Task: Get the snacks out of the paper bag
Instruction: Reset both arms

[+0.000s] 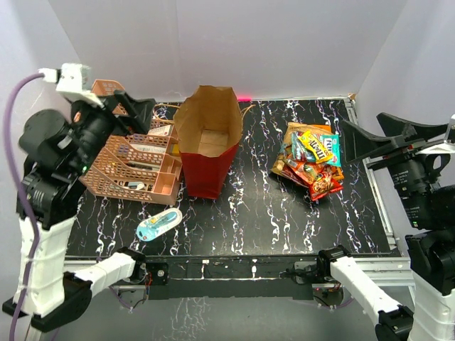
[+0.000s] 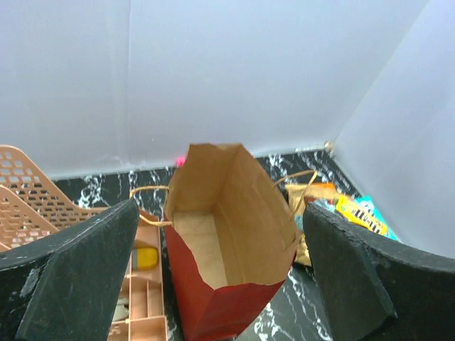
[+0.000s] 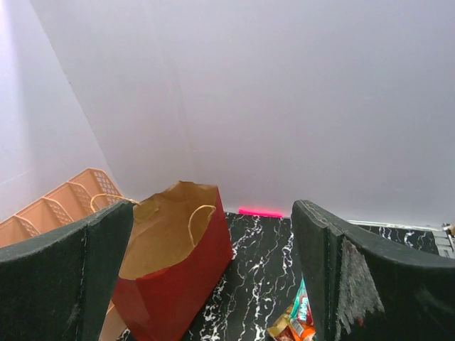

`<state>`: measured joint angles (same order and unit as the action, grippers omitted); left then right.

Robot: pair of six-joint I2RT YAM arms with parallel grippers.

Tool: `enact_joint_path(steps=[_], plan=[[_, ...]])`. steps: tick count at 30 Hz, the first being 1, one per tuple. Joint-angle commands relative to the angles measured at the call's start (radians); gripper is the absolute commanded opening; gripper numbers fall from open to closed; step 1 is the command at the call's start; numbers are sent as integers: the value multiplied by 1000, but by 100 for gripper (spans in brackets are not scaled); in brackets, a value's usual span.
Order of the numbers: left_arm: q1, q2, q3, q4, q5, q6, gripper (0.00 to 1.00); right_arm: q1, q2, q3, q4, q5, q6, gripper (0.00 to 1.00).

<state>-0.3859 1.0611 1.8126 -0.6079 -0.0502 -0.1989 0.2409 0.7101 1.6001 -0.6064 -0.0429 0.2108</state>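
bag: paper bag (image 1: 207, 145) stands upright, mid-table toward the far edge, mouth open and facing up
bag inside: brown floor shows in the top and left wrist views, no packet seen in it
snacks: snacks (image 1: 311, 160) lie in one overlapping heap on the table (image 1: 256, 213), right of the bag and well apart from it
status: looks emptied, so probably at or near the end of the task
left gripper: left gripper (image 2: 220, 207) is up over the left side, jaws spread wide, nothing between them
right gripper: right gripper (image 3: 213, 206) is up at the right edge, jaws spread wide, carrying nothing
handling, packets: likely light, glossy film, slippery. Chip bags are air-filled and crush easily. Pinch a crimped end seam or a corner, not the belly
handling, heap: packets overlap, so pulling one probably drags its neighbours
handling, bag: thin, light paper that would tip or slide on a nudge. Brace it at the rim, since the twine handles are too floppy to steer with
clutter: pink basket (image 1: 131, 167) just left of the bag, blue-white blister pack (image 1: 159, 224) near-left. Neither is a target
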Motion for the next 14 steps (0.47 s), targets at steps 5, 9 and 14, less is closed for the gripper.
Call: enact_joint_path(steps=[5,9,14], plan=[[-1,-142,-137,199,-54,-41,98,-2,40,60,-64,88,22,98],[-1,-145,-148,203,-56,-47,98,-2,53,93,-69,132,21,98],[-1,-137,-148,194,-55,-56,98,-2,42,84,-62,184,-37,98]])
